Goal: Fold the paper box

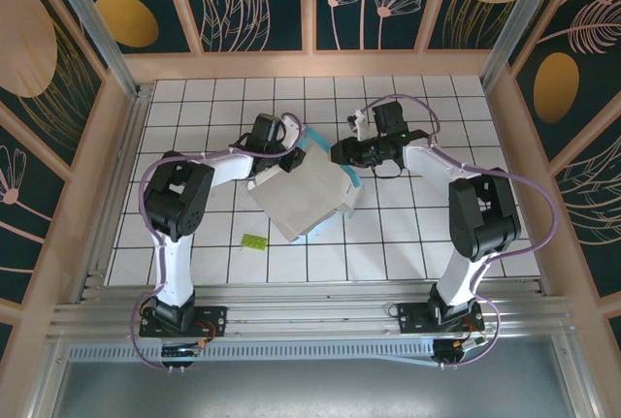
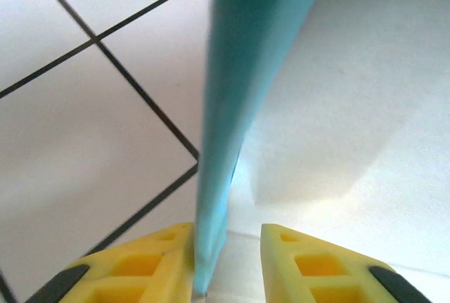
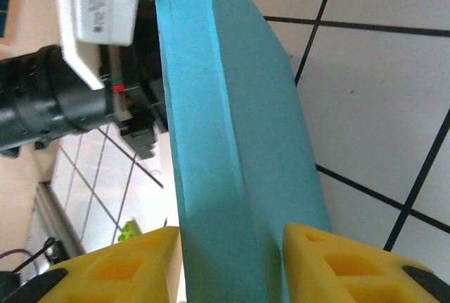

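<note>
- White tiled table with a dark grid, walled by painted panels; the paper box is found near the middle, white face up and turned diagonally to the tile lines.
- Turquoise flaps are seen raised along its far and right edges.
- Both grippers are placed at the far side of the box, close together: left gripper at the far-left corner, right gripper at the far-right flap.
- Left wrist view: a turquoise flap stands on edge between the yellow fingers. It touches the finger on the left of the view, and a gap is left to the other. Jaws are judged slack, not pinching.
- Right wrist view: a turquoise flap fills the span between the fingers and appears to be clamped.
- In both views the flap's long axis runs straight away from the fingers.
- Judgement: the fold turns on the right grip. The left jaws would need closing before that flap could be steered.
- A lime-green piece is noted on the table just near-left of the box, apart from it.
</note>
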You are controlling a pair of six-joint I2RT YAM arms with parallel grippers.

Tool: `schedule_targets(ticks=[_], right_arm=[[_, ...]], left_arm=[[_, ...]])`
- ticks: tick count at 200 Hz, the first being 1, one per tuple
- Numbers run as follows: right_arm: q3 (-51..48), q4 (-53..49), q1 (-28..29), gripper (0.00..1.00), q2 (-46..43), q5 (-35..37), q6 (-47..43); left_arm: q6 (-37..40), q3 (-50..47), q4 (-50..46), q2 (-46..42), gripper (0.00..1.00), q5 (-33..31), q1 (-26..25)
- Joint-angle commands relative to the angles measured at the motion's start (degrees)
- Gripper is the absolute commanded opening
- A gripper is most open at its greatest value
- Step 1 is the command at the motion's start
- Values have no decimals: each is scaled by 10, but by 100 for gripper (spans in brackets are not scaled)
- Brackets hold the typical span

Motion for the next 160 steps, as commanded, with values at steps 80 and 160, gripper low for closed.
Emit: schedule_targets(ticks=[80,160], right_arm=[[11,4,82,42,-69,152,-145],[51,-49,141,60,-37,220,-233]], left_arm=[[-353,-28,17,-182,41,-136,15],[-431,73,-52,-47,50,172,79]])
